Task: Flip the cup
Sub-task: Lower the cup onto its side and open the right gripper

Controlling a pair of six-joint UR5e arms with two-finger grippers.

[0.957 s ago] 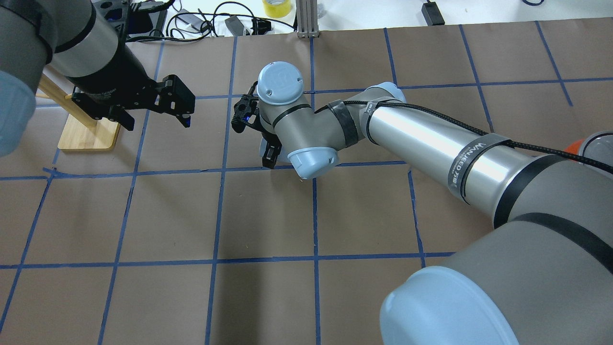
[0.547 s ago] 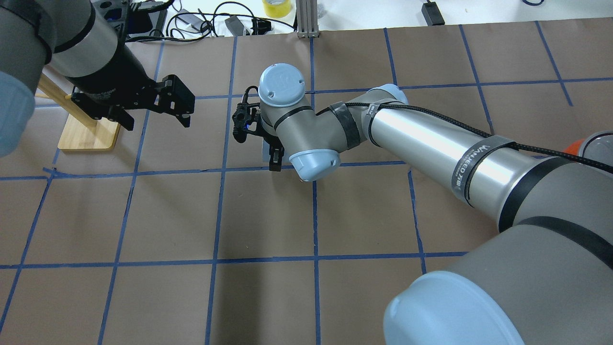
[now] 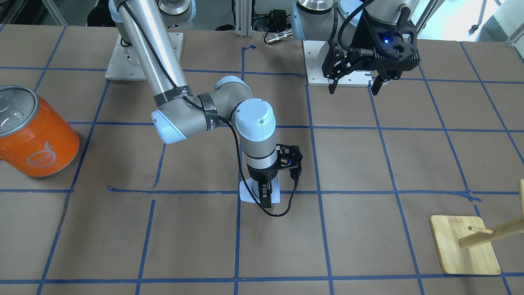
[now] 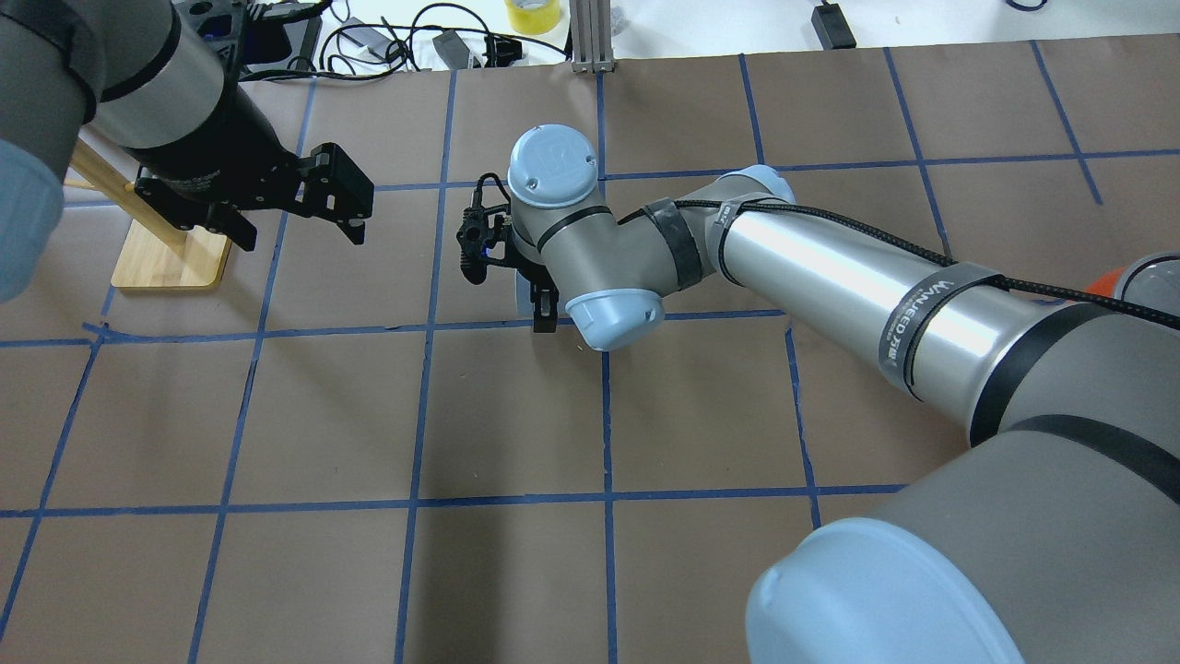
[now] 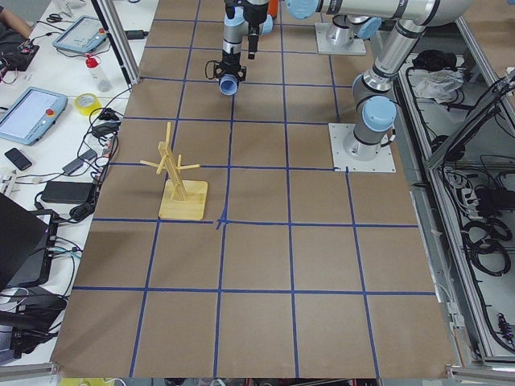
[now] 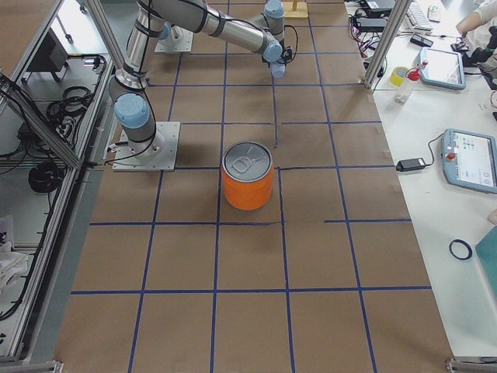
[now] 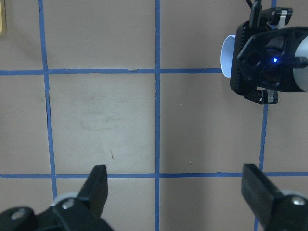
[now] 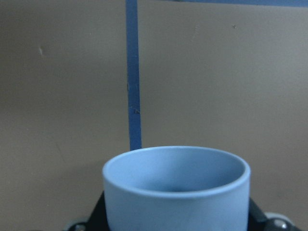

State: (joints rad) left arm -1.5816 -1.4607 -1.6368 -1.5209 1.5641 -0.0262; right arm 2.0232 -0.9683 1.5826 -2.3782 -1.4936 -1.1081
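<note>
The cup (image 3: 246, 192) is a small pale blue tumbler held on its side close over the brown table, near a blue tape crossing. My right gripper (image 3: 265, 196) points straight down and is shut on the cup. The right wrist view shows the cup's open rim (image 8: 176, 166) with dark fingers on both sides of it. From overhead, the wrist hides most of the cup (image 4: 524, 293), and one finger of the right gripper (image 4: 542, 312) shows. My left gripper (image 4: 304, 221) hangs open and empty to the cup's left, well above the table. The left wrist view catches the cup (image 7: 226, 54) at the upper right.
A large orange can (image 3: 37, 135) with a silver lid stands toward the robot's right. A wooden peg stand (image 3: 464, 246) sits on the robot's left, beyond the left arm (image 4: 184, 120). Cables and a yellow tape roll (image 4: 532, 14) lie beyond the table's far edge.
The right wrist has shifted a little to the right in the overhead view and turned, with the cup still held. The left arm has stayed put.
</note>
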